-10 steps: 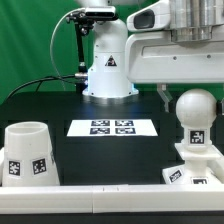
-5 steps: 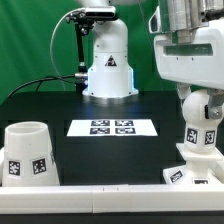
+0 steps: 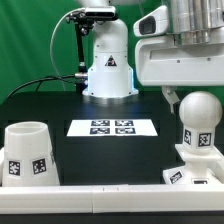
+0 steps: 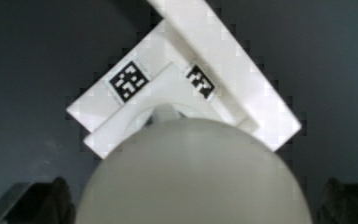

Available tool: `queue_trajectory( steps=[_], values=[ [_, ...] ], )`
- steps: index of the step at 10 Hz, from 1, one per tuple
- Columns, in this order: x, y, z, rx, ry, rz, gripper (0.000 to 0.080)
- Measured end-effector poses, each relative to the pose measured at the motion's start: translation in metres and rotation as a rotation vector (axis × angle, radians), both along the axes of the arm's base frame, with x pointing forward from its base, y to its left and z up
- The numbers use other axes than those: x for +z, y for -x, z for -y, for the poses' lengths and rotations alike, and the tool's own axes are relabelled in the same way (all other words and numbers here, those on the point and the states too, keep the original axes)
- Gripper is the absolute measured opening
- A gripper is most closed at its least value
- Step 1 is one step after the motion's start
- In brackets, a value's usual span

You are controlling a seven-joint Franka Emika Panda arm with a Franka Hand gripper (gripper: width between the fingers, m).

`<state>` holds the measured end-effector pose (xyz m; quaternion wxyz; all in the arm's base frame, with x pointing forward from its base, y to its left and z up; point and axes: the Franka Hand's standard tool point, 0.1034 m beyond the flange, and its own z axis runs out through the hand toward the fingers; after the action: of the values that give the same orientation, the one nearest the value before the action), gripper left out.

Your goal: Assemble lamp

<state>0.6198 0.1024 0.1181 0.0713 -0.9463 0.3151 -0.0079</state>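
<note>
Found the end effector (image 4: 195,200) released, with fingers (image 4: 43,198) spread to either side of the bulb (image 3: 197,118) and touching nothing. Saw the bulb standing upright on the square base (image 3: 192,168), to the exterior view's right of the marker board (image 3: 113,127) and nearer the camera. Noted the shade (image 3: 27,152) resting on the surface (image 3: 120,155), well off to the exterior view's left of the marker board and not yet fitted. Judged the step in hand to be gripping the bulb and turning it home in the base, but could not tell how deeply seated. Reckoned it best to stay centred over the round head, as framed in the wrist view. Thought it wise to descend straight to avoid nudging the bulb sideways. Favoured closing below the widest part of the head to prevent slipping upward. Meant to turn about the bulb's own axis, without dragging the base toward the marker board.
</note>
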Motion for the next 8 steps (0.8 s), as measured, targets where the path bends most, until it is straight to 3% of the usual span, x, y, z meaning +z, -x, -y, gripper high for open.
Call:
queue_trajectory(
  steps=[2,3,4,6,8],
  values=[
    [-0.001,0.0,0.001,0.119,0.009,0.014,0.0698],
    [-0.001,0.001,0.003,0.268,0.039,0.029,0.0698],
    [-0.002,0.0,0.007,0.483,0.1,0.04,0.0698],
    [-0.002,-0.005,0.009,0.82,0.155,0.058,0.0698],
    [-0.003,-0.004,0.005,0.836,0.146,0.064,0.0698]
  ],
)
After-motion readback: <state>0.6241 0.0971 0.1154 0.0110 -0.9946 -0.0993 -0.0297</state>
